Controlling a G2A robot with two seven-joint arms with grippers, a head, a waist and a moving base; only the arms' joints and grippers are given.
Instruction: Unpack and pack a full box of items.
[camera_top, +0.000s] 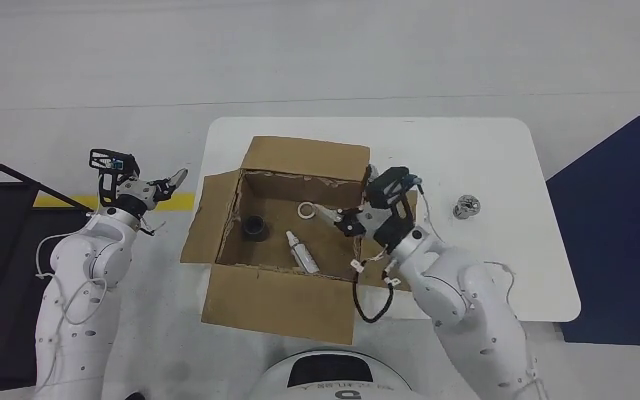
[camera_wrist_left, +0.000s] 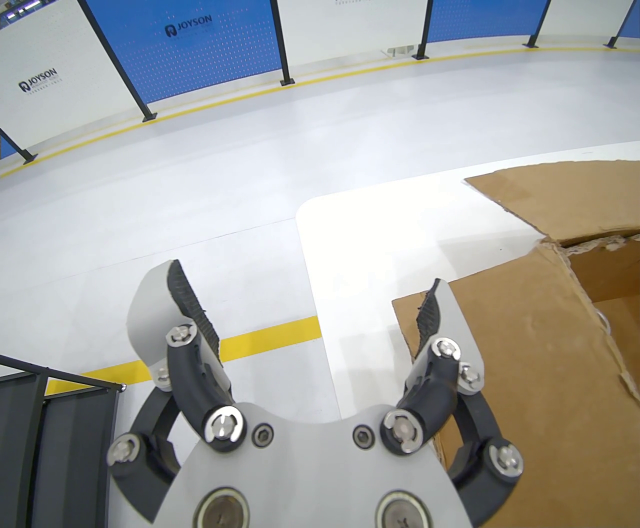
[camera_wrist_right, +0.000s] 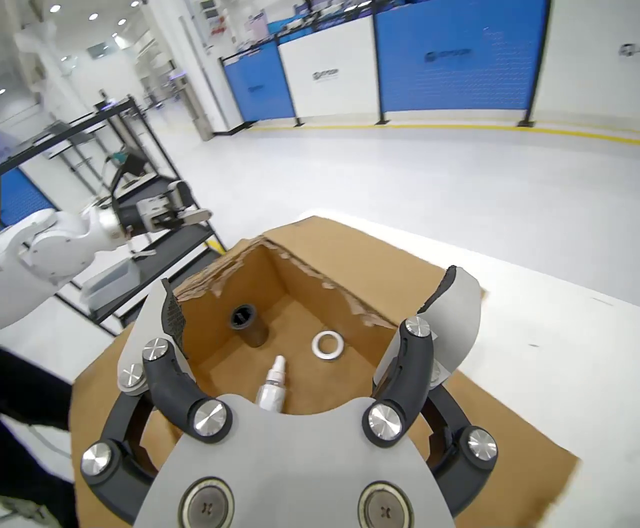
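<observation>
Cardboard, torn along its upper edges, makes up the box, which stands on the table with its flaps splayed out. Three things lie on the box floor, yet to come out. A small white bottle is on its side near the middle, and a white ring lies flat toward the far wall. A black tube stands toward the left wall, though whether it is a cap or a little pot is hard to tell. A metal piece sits outside, well to the right of the box.

The right gripper hangs over the box's right rim, fingers spread wide and empty. The left gripper, likewise spread and empty, is out beyond the box's left flap.

Going down for the bottle, a finger could snag the ragged rim or the right wall and drag the box, since nothing steadies it. The bottle, round and lying down, may roll out of a pinch. The ring lies too flat to get under easily.
</observation>
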